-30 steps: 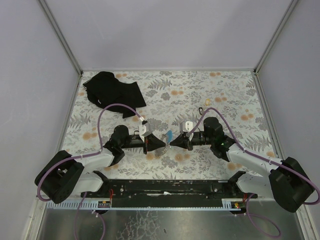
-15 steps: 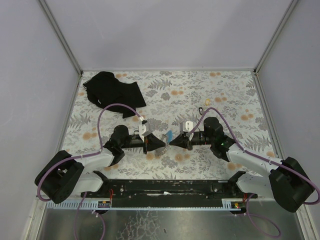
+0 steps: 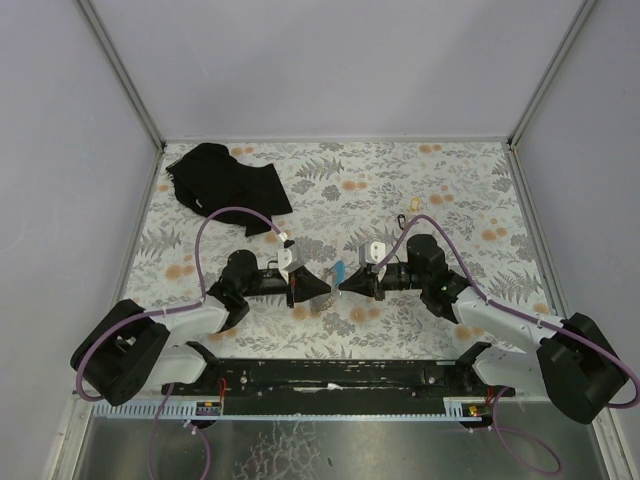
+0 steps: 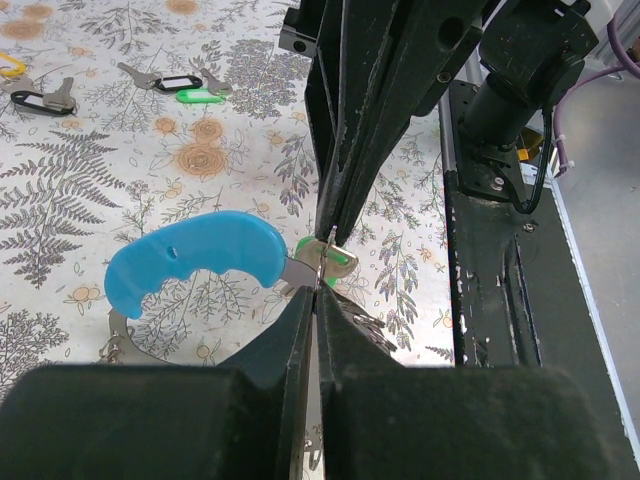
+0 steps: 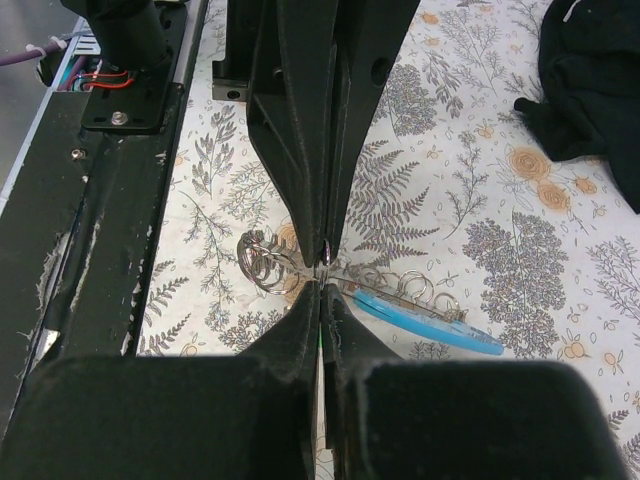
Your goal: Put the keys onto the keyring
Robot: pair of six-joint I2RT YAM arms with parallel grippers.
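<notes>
The light-blue keyring hangs well above the table between the two arms; it also shows as a blue band from above and edge-on with several small metal rings. My left gripper is shut on the keyring's grey metal part. My right gripper meets it tip to tip and is shut on a key whose green tag peeks out beside the tips. From above, the left gripper and right gripper touch noses. More keys lie loose: a green-tagged one and a black-tagged one.
The black cloth lies bunched at the back left of the floral table. Another black-tagged key and a yellow tag lie farther off. The dark base rail runs along the near edge.
</notes>
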